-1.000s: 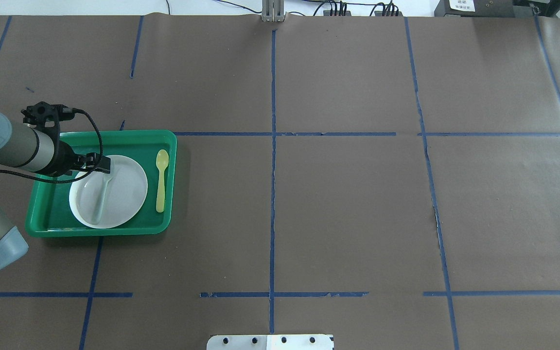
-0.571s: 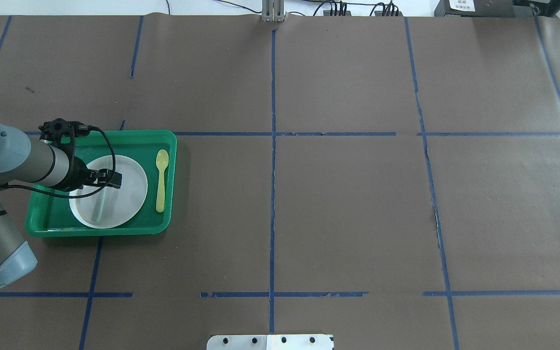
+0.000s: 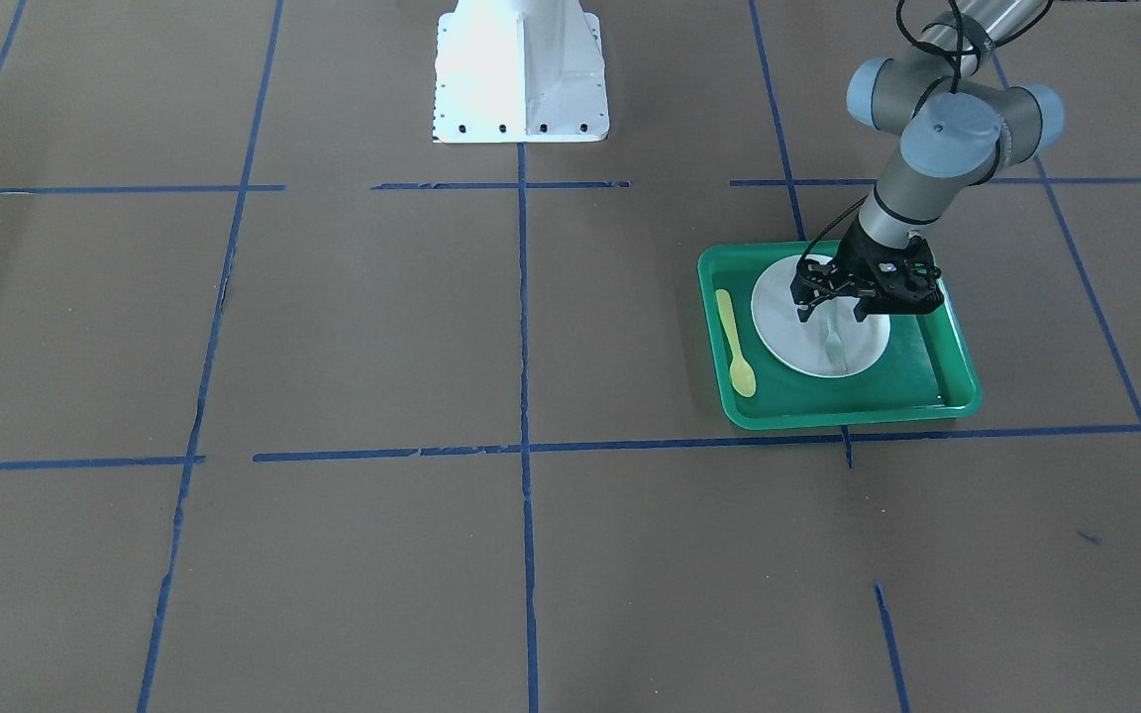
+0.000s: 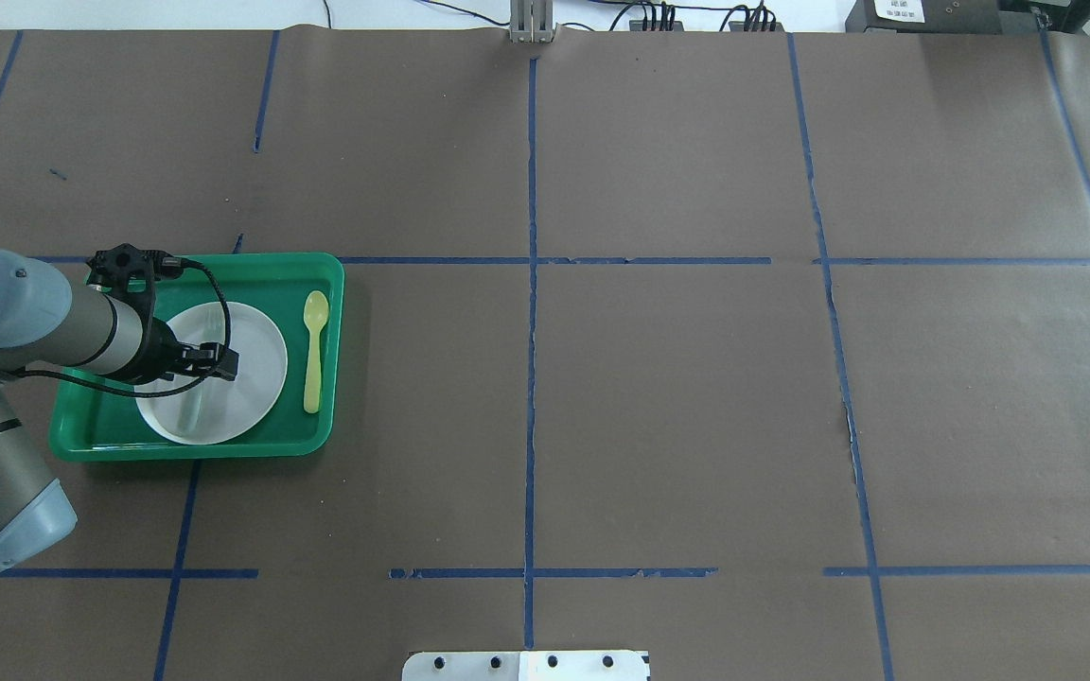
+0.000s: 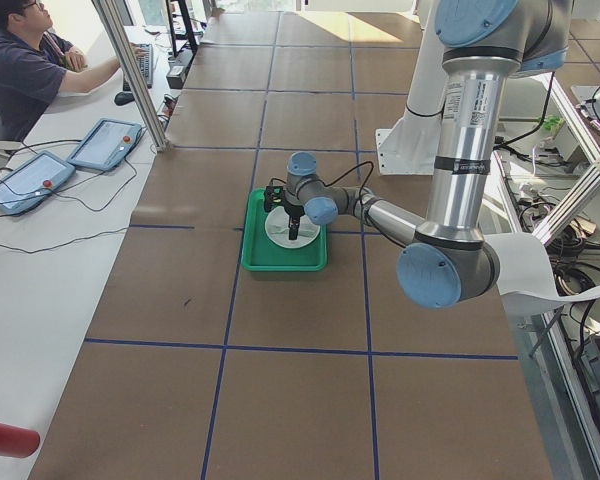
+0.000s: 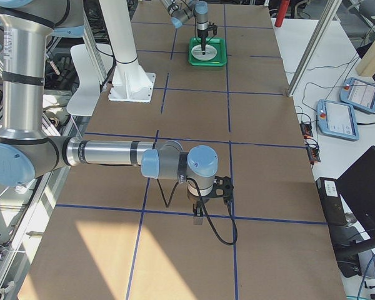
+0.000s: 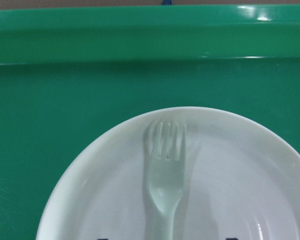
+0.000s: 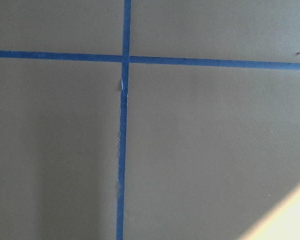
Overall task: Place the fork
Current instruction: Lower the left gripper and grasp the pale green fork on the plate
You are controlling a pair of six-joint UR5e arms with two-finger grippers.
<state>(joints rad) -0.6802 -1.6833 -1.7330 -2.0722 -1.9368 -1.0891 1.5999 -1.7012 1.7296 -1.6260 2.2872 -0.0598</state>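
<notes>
The pale fork (image 7: 165, 185) lies on the white plate (image 4: 256, 369) in the green tray (image 4: 337, 284), tines toward the tray's far wall. Its handle end shows in the overhead view (image 4: 193, 409) and its tine end in the front view (image 3: 834, 345). My left gripper (image 3: 833, 315) is open and hangs low over the fork's middle, one finger on each side of the handle; I cannot tell if it touches. My right gripper (image 6: 200, 214) shows only in the right side view, far from the tray over bare paper; I cannot tell whether it is open or shut.
A yellow spoon (image 4: 315, 350) lies in the tray beside the plate, on the side toward the table's middle. Brown paper with blue tape lines covers the table. The white robot base (image 3: 521, 69) stands at the table's near edge. An operator sits beyond the table's far side, toward the right end.
My left gripper has moved from the plate's far left edge to over the plate's middle and come down over the fork. The fork, plate and spoon have not moved.
</notes>
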